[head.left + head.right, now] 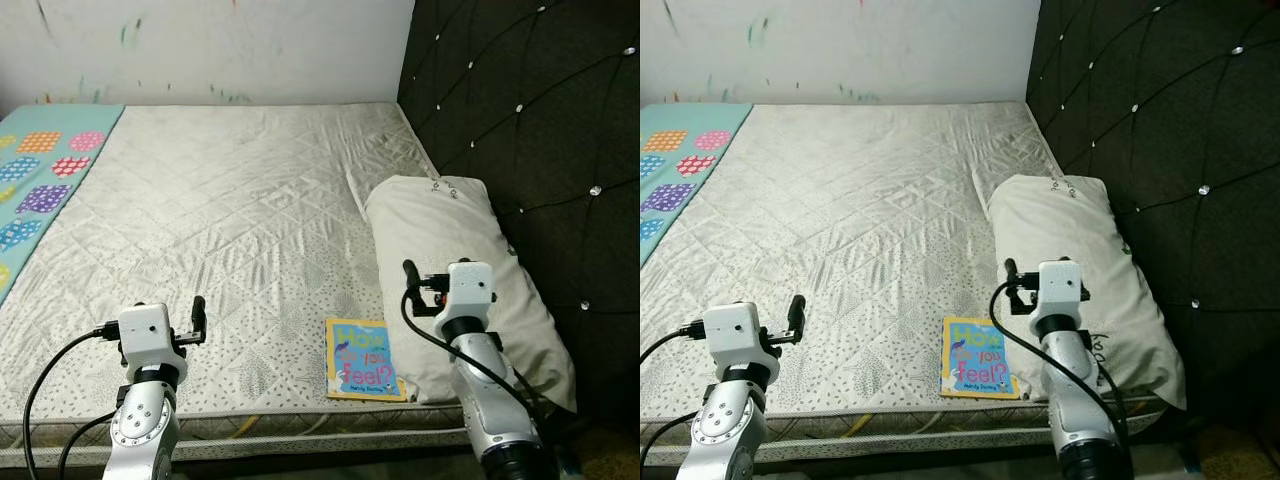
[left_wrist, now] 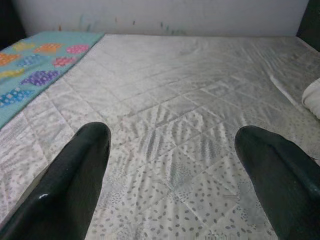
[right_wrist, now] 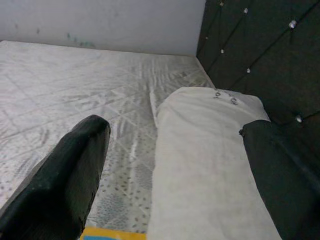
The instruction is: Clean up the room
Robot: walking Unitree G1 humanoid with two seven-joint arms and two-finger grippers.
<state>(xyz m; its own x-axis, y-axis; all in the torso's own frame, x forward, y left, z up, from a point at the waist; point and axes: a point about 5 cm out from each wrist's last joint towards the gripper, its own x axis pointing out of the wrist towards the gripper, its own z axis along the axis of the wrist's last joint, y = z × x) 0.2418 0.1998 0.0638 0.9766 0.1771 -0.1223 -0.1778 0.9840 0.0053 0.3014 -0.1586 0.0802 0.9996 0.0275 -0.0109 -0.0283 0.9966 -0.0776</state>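
A: Book (image 1: 364, 359) w/ yellow border, light-blue cover, lies flat on the bed (image 1: 240, 230) at its near edge, just beside the near end of the pillow (image 1: 462, 270), between the two arms but closer to the R one.
B: Claws?
A: Left claw (image 2: 172, 165) wide open, nothing in it, over bare quilted mattress near the front edge, well apart from the book. Right claw (image 3: 175, 165) also wide open, empty, hovering over the pillow's near end; yellow book corner shows just under one finger (image 3: 70, 175) in the R wrist view.
B: Farther back?
A: Pillow runs along the dark tufted headboard (image 1: 530, 120) on the R side. Teal blanket (image 1: 40, 180) w/ coloured dotted patches on the far L of the bed. White wall (image 1: 210, 45) w/ paint smudges behind.
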